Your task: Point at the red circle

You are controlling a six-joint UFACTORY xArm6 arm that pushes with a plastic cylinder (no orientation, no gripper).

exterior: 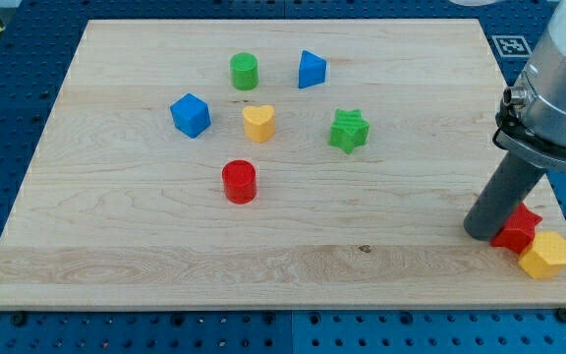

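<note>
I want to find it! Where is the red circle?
The red circle sits left of the board's middle, just below the yellow heart, far from my tip.

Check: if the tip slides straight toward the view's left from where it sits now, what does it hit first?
Likely nothing. My tip sits near the view's right edge, beside the red block and yellow block. A straight line left passes below the red circle, though depth is hard to judge from one view.

8 blocks (pixel 239 182), 2 per colour
</note>
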